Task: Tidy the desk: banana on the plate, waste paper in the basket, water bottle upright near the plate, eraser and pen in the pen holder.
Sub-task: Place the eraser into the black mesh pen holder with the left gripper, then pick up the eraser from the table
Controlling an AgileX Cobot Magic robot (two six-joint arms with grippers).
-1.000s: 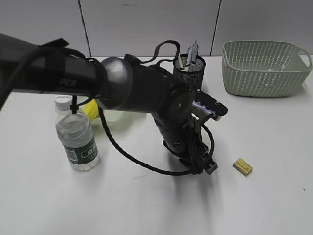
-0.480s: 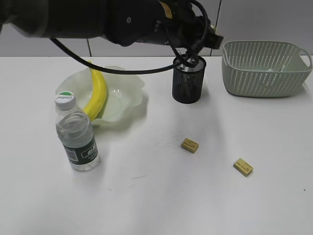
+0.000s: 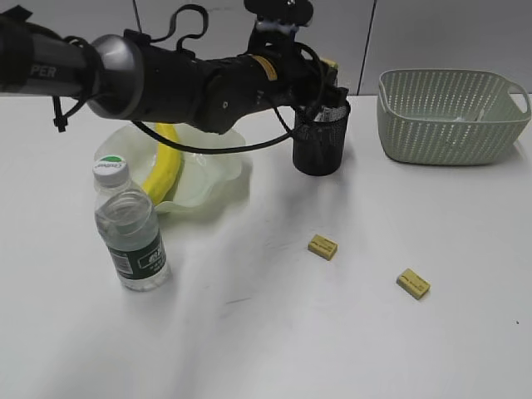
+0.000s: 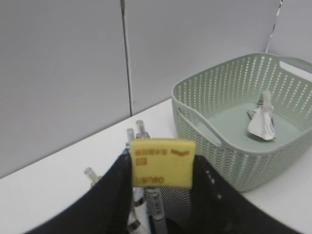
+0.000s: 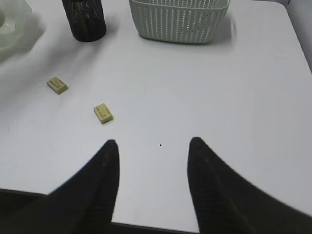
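Note:
My left gripper (image 4: 163, 163) is shut on a yellow eraser (image 4: 163, 161) and holds it just above the black mesh pen holder (image 3: 320, 141), which has pens (image 4: 141, 134) standing in it. Two more yellow erasers (image 3: 322, 246) (image 3: 412, 283) lie on the white desk (image 3: 266, 332). The banana (image 3: 166, 162) lies in the pale-green plate (image 3: 212, 179). The water bottle (image 3: 133, 237) stands upright in front of the plate. The waste paper (image 4: 262, 121) lies inside the green basket (image 3: 453, 125). My right gripper (image 5: 153, 146) is open and empty above the desk's near edge.
The right wrist view shows both loose erasers (image 5: 57, 85) (image 5: 103, 113), the pen holder (image 5: 85, 19) and the basket (image 5: 178, 22) farther off. My left arm (image 3: 183, 79) stretches from the left over the plate. A tiled wall stands behind the desk.
My left arm rose from the middle of the desk and swung back to the pen holder with an eraser in its gripper. The other things have not moved.

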